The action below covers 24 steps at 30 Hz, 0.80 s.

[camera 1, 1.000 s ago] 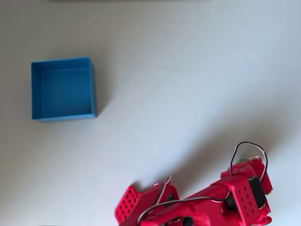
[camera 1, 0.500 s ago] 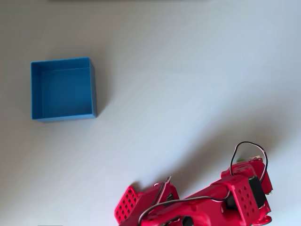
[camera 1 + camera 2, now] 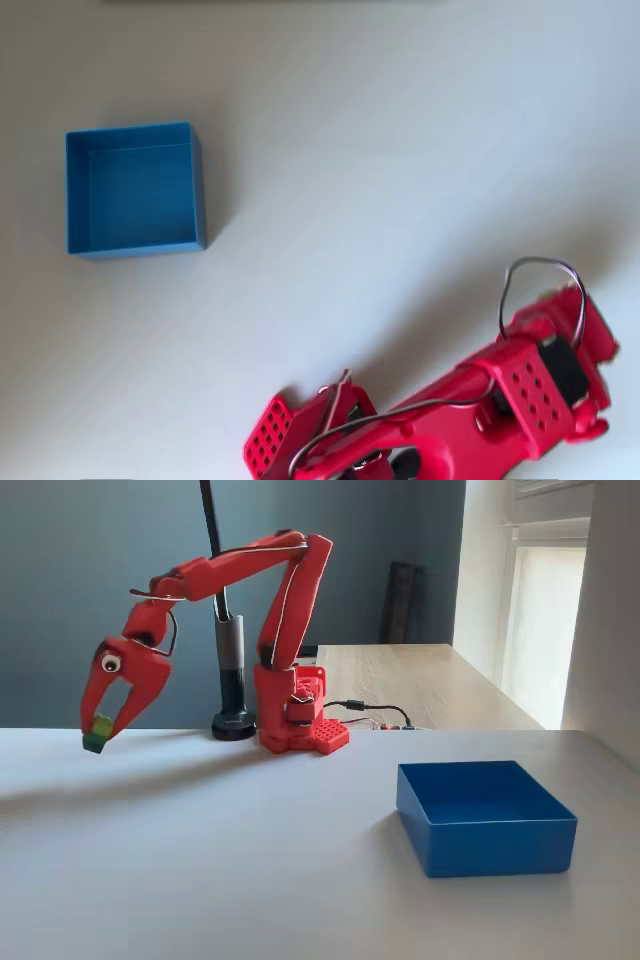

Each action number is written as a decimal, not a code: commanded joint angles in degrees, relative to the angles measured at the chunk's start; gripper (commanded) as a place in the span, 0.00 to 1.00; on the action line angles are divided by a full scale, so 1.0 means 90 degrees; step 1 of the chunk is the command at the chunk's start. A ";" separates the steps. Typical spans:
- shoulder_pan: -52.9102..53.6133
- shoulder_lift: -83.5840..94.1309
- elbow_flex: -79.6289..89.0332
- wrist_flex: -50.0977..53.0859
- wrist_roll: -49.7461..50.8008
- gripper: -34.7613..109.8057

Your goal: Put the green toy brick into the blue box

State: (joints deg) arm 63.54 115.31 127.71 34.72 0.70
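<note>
Arm: a red plastic five-joint robot arm (image 3: 285, 590) stands on its base at the back of the pale matte table (image 3: 250, 860), reaching out to the left in the fixed view with the wrist pointing downward; in the overhead view it lies along the bottom right edge

Gripper: the red two-finger gripper (image 3: 100, 726) hangs above the table, its fingers pinching a small object at the tips

Brick: the small lime-green plastic toy brick with a darker green side (image 3: 96, 733) sits between the fingertips, lifted clear of the table surface, with a soft shadow on the table beneath it

Box: the square bright-blue box with low thin walls (image 3: 486, 815) rests open side up on the table at the right of the fixed view, well apart from the gripper; in the overhead view the box (image 3: 135, 190) is at the upper left and nothing lies inside it

Handling: the brick looks light, rigid and smooth-sided, so it should not deform under the fingers, but a hard glossy face could slip or twist if the pinch is off-centre; the flat opposite sides are the sensible place to hold it, which is where the fingers appear to sit

Stage: judged from the layout, the pickup is done and the carry across to the box is what remains, then a release above the blue bottom

Risk: the low walls give little margin; a release outside the rim would let the brick land on the table
</note>
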 commanded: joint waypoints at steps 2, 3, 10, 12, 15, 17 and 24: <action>-0.0996 0.0146 -0.0537 0.0098 -0.0166 0.24; -0.1221 0.0146 -0.0518 0.0088 -0.0215 0.24; -0.2949 0.0146 -0.0117 0.0078 -0.0566 0.24; -0.3506 0.0146 -0.0039 0.0068 -0.0684 0.24; -0.4414 0.0146 -0.0010 0.0068 -0.0840 0.24; -0.5059 0.0146 -0.0010 0.0068 -0.0937 0.24; -0.7295 0.0146 -0.0195 0.0068 -0.1006 0.24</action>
State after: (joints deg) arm 6.50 115.31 127.88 34.72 -7.82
